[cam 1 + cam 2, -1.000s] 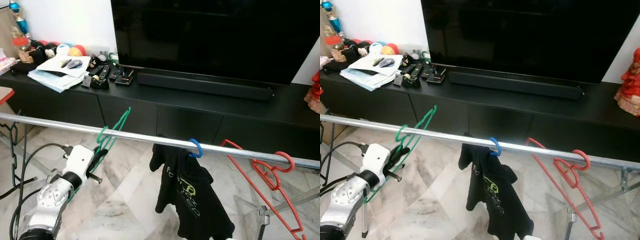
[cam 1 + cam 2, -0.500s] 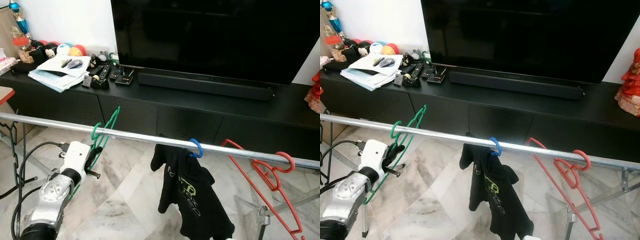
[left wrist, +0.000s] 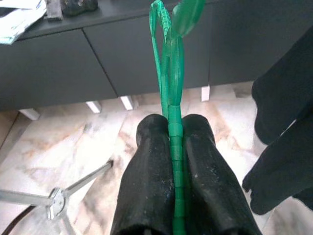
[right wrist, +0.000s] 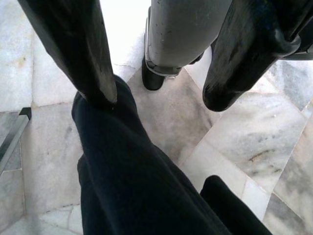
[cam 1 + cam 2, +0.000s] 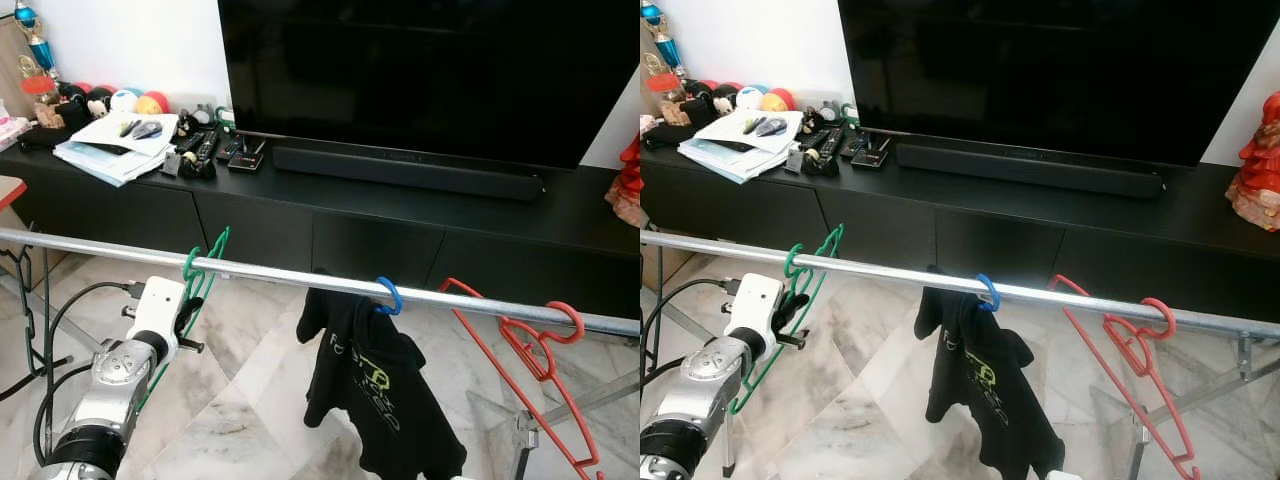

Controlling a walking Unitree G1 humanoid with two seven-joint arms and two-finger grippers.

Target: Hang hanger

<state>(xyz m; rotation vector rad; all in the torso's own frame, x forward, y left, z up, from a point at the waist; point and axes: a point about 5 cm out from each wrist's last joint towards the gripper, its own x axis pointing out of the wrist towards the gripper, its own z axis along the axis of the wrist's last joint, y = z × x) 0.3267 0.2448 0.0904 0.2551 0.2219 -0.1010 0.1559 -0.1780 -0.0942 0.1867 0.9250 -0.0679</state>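
Left eye view, item: green hanger, hook looped over silver rail of drying rack, body slanting down behind rail toward marble floor; left gripper just below rail, pinching hanger frame. Left wrist view, jaws: both black fingers pressed flat against green plastic strip from either side, no gap beyond strip's own thickness, clamped on hanger. Judged step: seating hook fully on rail, then release. Advice for doing it well: check hook's curve sits right over top of rail, not perched on its tip; ease weight down until frame hangs free; part fingers only slightly and draw back along frame's plane, to avoid dragging hook sideways or off. Neighbouring stock on same rail: blue hanger bearing black T-shirt, well apart from green one; red hanger further toward robot's right. Right wrist view, right gripper: fingers spread wide, nothing between them, hanging over dark cloth and floor tiles, idle. Background: black TV console with television, soundbar, papers, remotes
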